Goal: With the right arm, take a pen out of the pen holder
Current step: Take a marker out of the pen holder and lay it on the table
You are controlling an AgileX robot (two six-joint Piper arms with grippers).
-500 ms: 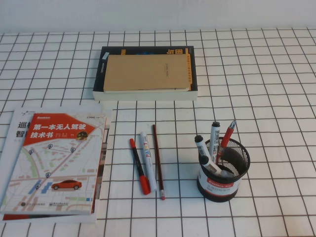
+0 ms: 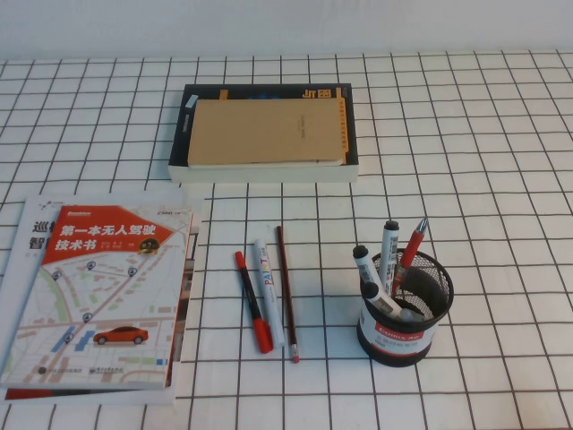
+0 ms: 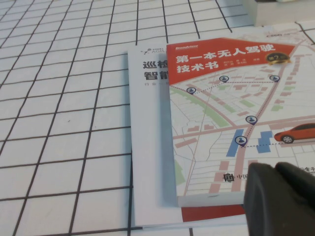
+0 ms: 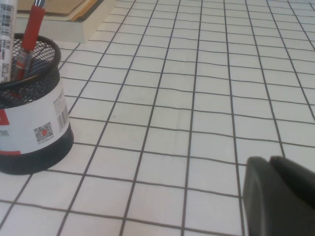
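Pens (image 2: 388, 246) stand in the holder (image 2: 398, 339), a black mesh cup on the right front part of the table (image 2: 501, 134), with four tops above its rim: three markers and a red pen (image 2: 410, 255) leaning to the right. Far left, the left gripper (image 3: 274, 169) is outside the high view. Its wrist view shows it hanging low over the map book (image 2: 98, 287) with its jaws pressed together and holding nothing. That book lies on a white booklet (image 2: 27, 235). Behind the middle of the table sits a stack (image 2: 266, 133) of a tan book on a dark one. In front of the stack three loose items lie side by side: a red-capped pen (image 2: 252, 300), a white marker (image 2: 268, 287) and a pencil (image 2: 286, 291), all apart from the holder. The right gripper (image 4: 269, 162) is also outside the high view. In its wrist view it sits low over bare table, jaws pressed together and empty, with the holder well apart from it. The task looks unstarted, and the step in hand is the reach. Next, the right gripper likely needs to spread its jaws, rise above the rim and come down over one exposed top. The red pen seems the freest choice. It should then pinch and draw the pen out along its lean, so the light holder does not tip or drag.
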